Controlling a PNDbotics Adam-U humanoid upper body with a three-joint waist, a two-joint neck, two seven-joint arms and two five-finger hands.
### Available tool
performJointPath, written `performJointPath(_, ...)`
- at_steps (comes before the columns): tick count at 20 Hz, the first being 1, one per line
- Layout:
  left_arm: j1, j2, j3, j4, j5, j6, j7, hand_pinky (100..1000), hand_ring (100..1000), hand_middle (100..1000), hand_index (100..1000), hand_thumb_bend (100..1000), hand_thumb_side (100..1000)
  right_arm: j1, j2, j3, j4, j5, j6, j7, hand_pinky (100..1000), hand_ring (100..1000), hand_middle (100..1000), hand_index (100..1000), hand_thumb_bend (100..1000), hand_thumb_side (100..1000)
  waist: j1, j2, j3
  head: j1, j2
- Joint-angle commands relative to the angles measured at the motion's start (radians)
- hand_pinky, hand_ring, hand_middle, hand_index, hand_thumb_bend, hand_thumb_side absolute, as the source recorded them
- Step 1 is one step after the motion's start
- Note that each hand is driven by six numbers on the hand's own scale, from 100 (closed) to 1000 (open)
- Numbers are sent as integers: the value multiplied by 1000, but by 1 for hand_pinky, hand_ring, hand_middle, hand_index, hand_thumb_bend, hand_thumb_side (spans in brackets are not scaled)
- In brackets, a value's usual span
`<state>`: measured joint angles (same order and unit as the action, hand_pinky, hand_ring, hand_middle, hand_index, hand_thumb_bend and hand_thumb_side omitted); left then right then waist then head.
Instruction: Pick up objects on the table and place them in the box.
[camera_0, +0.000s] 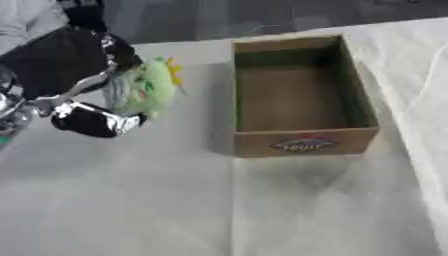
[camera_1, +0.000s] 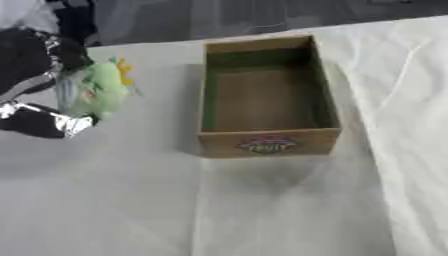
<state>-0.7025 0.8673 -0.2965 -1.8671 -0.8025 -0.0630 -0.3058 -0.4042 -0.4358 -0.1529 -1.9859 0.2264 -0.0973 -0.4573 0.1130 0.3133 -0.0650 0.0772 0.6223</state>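
Blurred green object (camera_0: 147, 89) in left robot hand (camera_0: 92, 95)

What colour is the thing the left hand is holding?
Mostly light green with a bit of yellow; the held object in the left hand shows best in the left eye view.

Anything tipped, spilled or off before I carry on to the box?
Nothing stands out. The cardboard box sits upright and empty on the table; the left hand holds a green plush toy to the box's left.
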Motion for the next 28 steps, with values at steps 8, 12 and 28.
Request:
performJointPath(8, -239, -142, 34, 284, 3, -49, 34, 387, 443, 413, 694, 100, 549, -29, -25, 5, -14, -14, -8, 12, 803, 827, 615, 742, 100, 1000, 10, -22, -39, 32, 9)
performJointPath(12, -308, -218, 39, 372, -57, -73, 69, 392, 443, 412, 687, 100, 555, -45, -28, 15, -14, -18, -13, 22, 803, 827, 615, 743, 100, 1000, 26, -15, -63, 54, 8)
performJointPath(28, -491, -472, 82, 712, -479, -132, 279, 413, 465, 417, 674, 100, 556, -128, 4, 42, -14, -54, -36, 55, 801, 825, 617, 743, 100, 1000, 31, 19, -148, 170, -27)
